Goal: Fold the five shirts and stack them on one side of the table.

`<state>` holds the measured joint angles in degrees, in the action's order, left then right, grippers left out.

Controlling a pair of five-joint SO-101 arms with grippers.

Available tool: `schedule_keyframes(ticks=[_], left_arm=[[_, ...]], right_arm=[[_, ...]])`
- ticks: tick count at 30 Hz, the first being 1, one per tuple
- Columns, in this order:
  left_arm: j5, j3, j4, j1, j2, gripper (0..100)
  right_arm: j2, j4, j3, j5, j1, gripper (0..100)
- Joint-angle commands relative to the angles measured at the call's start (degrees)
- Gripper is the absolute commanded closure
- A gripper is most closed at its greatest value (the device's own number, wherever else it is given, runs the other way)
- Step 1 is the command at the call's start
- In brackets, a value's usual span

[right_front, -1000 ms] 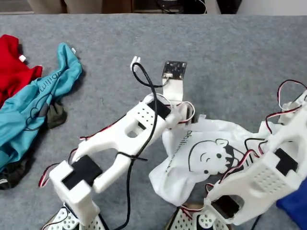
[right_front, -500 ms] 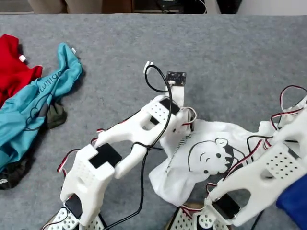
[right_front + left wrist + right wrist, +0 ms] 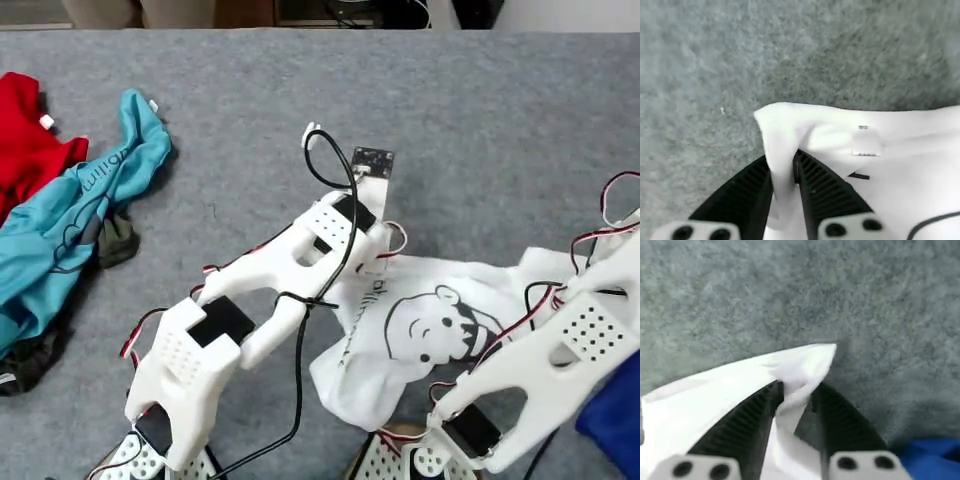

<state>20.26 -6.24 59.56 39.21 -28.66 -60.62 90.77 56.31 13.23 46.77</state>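
Observation:
A white shirt (image 3: 420, 325) with a cartoon face print lies crumpled near the table's front, between the two arms. My left gripper (image 3: 784, 170) is shut on one top corner of the white shirt (image 3: 840, 135), near its neck label (image 3: 866, 147). My right gripper (image 3: 796, 402) is closing on another corner of the white shirt (image 3: 740, 385), which sticks out past the fingertips. In the high view the left gripper (image 3: 375, 258) is at the shirt's left top edge, and the right arm (image 3: 560, 350) covers its right side.
A red shirt (image 3: 25, 140), a teal shirt (image 3: 70, 215) and a dark garment (image 3: 115, 240) lie heaped at the left edge. A blue cloth (image 3: 615, 420) sits at the front right corner, also the blue cloth (image 3: 930, 457) in the right wrist view. Grey carpet (image 3: 480, 120) stretches open behind.
Both arms have shifted, pulling the white shirt slightly left and spreading its top edge; the left arm has moved down since a second ago.

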Motion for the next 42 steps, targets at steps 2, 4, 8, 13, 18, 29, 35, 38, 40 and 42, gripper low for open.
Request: schedule_keyframes(ticks=[2, 4, 8, 13, 18, 29, 35, 38, 40, 42], left_arm=[[-0.79, -2.46, 0.53, -2.64, 1.1, 98], [-0.79, -3.34, 0.62, -4.04, 1.1, 98], [-0.62, -5.36, 0.79, -7.03, 1.1, 98], [3.25, -9.49, 0.88, -13.01, 1.1, 98], [3.78, -9.93, 0.62, -16.09, 1.01, 98], [3.43, -10.2, 0.44, -16.35, 0.48, 98], [3.43, -9.76, 0.44, -15.91, 0.48, 98], [3.43, -10.11, 0.44, -15.91, 0.48, 98], [3.6, -10.37, 0.35, -15.91, 0.48, 98], [3.43, -11.43, 0.53, -15.91, 0.92, 98]], right_arm=[[-1.1, 1.93, 5.14, -0.09, 0.57, 98.8], [-1.71, 2.55, 6.11, -0.09, 0.4, 99.0], [-2.15, 2.81, 6.29, -0.09, -0.04, 99.4], [-2.33, 4.13, 6.11, -0.09, -1.98, 99.4], [-2.51, 4.66, 4.0, 0.0, -5.49, 99.4], [-2.42, 4.4, 2.15, 0.09, -8.66, 99.4], [-2.24, 4.4, 2.51, 0.09, -9.27, 99.4], [-1.98, 3.52, 3.47, 0.09, -9.45, 99.4], [-2.07, 3.69, 5.58, 0.0, -9.8, 99.4], [-2.07, 4.66, 8.13, 0.0, -10.42, 99.4]])
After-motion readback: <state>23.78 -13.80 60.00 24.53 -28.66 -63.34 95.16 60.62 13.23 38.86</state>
